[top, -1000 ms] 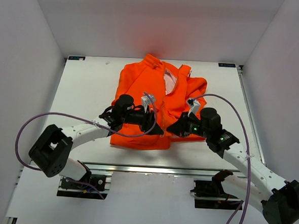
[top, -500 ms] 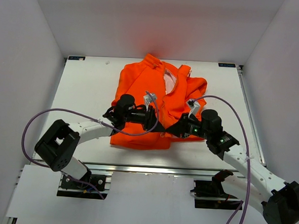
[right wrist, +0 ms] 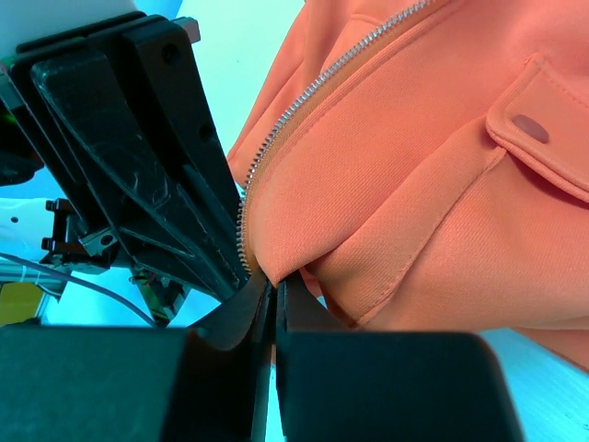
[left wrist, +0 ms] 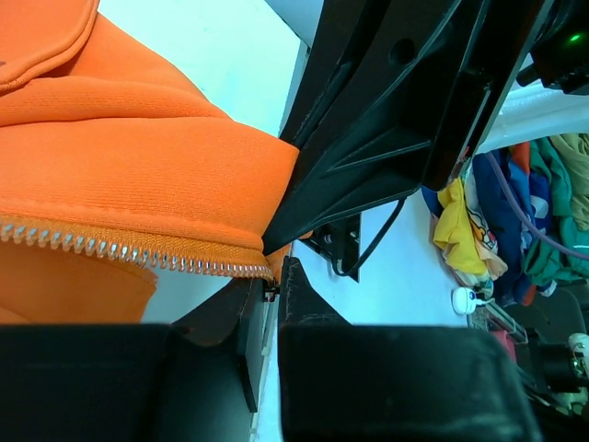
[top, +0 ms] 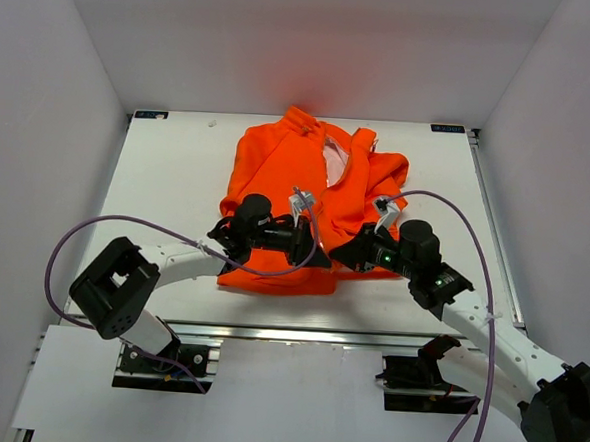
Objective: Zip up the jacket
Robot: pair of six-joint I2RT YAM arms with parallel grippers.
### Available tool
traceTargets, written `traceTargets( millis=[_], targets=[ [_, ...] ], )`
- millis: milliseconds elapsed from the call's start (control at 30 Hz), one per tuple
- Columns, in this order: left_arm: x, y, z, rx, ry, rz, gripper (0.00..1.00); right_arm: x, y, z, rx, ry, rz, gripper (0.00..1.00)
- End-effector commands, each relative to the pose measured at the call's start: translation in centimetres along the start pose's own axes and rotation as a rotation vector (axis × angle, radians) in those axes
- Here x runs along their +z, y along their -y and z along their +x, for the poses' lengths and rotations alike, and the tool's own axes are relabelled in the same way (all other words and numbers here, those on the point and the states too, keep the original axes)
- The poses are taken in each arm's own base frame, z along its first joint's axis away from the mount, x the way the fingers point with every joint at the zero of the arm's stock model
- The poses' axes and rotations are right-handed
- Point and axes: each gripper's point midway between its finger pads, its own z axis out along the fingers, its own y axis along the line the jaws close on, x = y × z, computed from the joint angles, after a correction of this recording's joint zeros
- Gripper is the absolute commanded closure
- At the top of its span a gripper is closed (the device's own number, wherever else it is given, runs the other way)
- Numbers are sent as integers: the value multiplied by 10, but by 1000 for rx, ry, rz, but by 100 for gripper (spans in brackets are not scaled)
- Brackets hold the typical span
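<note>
At the jacket's bottom hem, near the front of the tabletop (top: pixel 168 173), the left gripper (left wrist: pixel 272 308) stands with its jaws almost together, pinching the lower end of one row of zipper teeth (left wrist: pixel 120 247). How firm that bite is I cannot tell. Just beside it, nearly touching, the right gripper (right wrist: pixel 274 308) is clamped tight on a fold of orange fabric at the foot of the same front edge, whose teeth run up and away from it.

The jacket (top: pixel 278 170) lies flat on its back, collar toward the far side. Its two fronts gape there and show the pale lining (top: pixel 336 163).

Nothing looks zipped yet: the same single row of teeth shows unjoined in both wrist views. Only one bottom corner seems to be in hand. Left to do, by my reading, is mating the two ends, then drawing the slider up to the collar. I cannot make out the slider itself.
</note>
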Motion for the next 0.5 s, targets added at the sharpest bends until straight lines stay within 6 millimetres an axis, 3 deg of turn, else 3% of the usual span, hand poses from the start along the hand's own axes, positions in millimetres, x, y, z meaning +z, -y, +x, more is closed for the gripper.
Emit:
traceTargets(
  millis=[0, 33, 233, 433, 467],
  targets=[
    [3, 28, 26, -18, -85, 87, 85, -6, -33, -57, -75, 211, -87, 100],
    [3, 30, 29, -17, -93, 91, 70, -7, -31, -58, -71, 216, -76, 100],
    [4, 32, 41, -4, -132, 62, 41, -15, -34, -65, -65, 255, -82, 100],
    [-2, 20, 32, 31, -99, -54, 39, -17, -33, -60, -70, 232, -74, 100],
    [-4, 15, 32, 26, -104, -100, 34, -17, -33, -59, -71, 224, -72, 100]
  ],
)
